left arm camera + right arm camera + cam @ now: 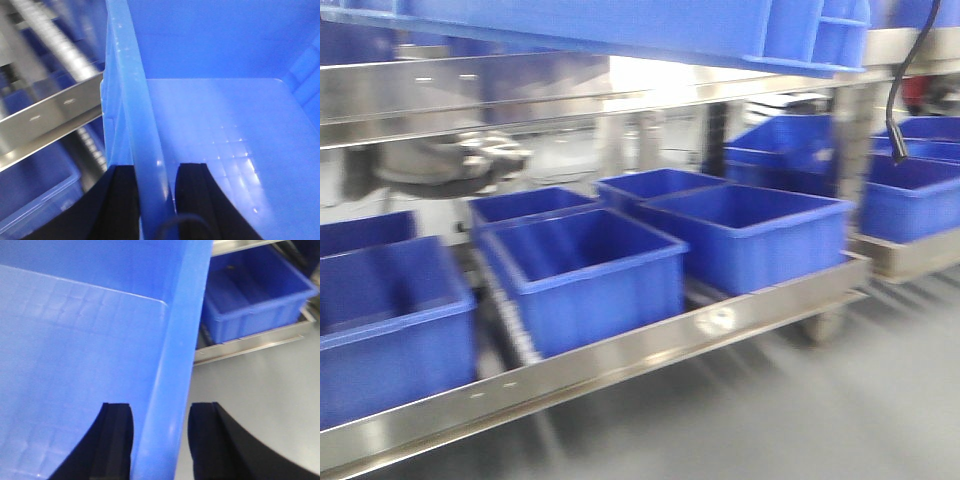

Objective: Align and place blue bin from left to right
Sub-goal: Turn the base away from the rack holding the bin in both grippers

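Bright-blue ribbed plastic bin (620, 25) is held aloft with its long axis left to right. The left gripper (156, 200) and right gripper (160, 437) each clamp an opposite wall between their jaws.

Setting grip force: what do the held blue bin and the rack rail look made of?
The blue bin: apparently moulded plastic, glossy, rim slightly translucent, grid-patterned floor catching highlights. The rack rail: likely brushed steel or similar metal, silvery with dull reflections.

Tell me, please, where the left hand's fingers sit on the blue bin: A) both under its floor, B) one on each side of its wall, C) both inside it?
B: the left wrist view shows the left hand with one dark finger outside and one inside the wall of the blue bin.
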### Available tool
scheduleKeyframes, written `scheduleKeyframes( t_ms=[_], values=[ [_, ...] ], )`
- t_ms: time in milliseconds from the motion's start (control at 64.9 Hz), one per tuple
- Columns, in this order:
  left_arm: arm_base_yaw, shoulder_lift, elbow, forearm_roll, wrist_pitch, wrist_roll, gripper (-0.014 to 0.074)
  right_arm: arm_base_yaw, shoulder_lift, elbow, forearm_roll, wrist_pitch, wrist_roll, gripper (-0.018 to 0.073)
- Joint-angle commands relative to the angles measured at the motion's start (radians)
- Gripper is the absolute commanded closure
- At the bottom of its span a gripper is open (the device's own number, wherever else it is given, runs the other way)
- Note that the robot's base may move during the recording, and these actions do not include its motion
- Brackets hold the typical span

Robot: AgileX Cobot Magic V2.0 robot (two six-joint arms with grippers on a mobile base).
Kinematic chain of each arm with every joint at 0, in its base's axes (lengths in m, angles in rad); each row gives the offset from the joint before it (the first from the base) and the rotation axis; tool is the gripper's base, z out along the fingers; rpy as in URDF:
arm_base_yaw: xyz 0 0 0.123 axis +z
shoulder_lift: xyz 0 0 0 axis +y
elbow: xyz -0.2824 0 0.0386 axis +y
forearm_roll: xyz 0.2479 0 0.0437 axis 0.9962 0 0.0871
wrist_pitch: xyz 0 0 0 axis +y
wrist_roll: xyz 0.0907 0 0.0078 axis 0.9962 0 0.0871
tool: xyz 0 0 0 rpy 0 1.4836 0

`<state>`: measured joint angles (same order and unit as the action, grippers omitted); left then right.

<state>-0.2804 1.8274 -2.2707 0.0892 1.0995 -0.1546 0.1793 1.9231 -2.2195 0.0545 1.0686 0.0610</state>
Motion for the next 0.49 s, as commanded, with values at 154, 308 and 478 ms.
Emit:
scheduleKeyframes(
  t_ms=[154,308,478],
  values=[
    [-0.023,-0.037,-0.020,-0.102,-0.079,0.015,0.0707,0.005,-0.009,-0.014,0.017,-0.115,0.028,0.0627],
    [-0.023,-0.037,-0.020,-0.102,-0.079,0.015,0.0707,0.005,-0.009,-0.014,0.017,-0.115,0.028,0.0627],
    [-0.023,-0.037,-0.020,-0.102,-0.079,0.015,0.0707,0.005,-0.009,-0.014,0.017,-0.115,0.028,0.0627]
  ],
)
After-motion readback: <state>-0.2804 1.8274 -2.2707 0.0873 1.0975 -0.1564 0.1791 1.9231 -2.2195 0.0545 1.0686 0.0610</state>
